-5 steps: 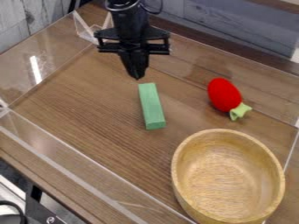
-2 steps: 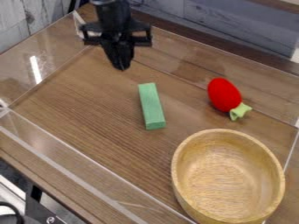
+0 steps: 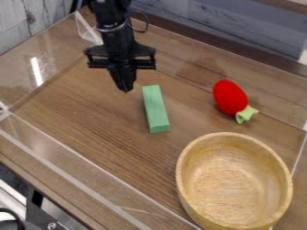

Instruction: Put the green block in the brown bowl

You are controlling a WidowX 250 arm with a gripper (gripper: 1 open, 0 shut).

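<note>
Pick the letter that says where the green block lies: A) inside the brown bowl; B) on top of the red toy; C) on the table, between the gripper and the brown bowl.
C: the green block lies on the tabletop, with the gripper on one side and the brown bowl on the other.

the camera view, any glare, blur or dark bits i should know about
Camera view, now: a soft pale sheen lies on the wooden table toward its left side; the black gripper is dark, so fine detail on it is lost; the bowl's inside is lit fairly evenly; the whole picture is slightly soft, with no one thing clearly singled out by blur
</note>
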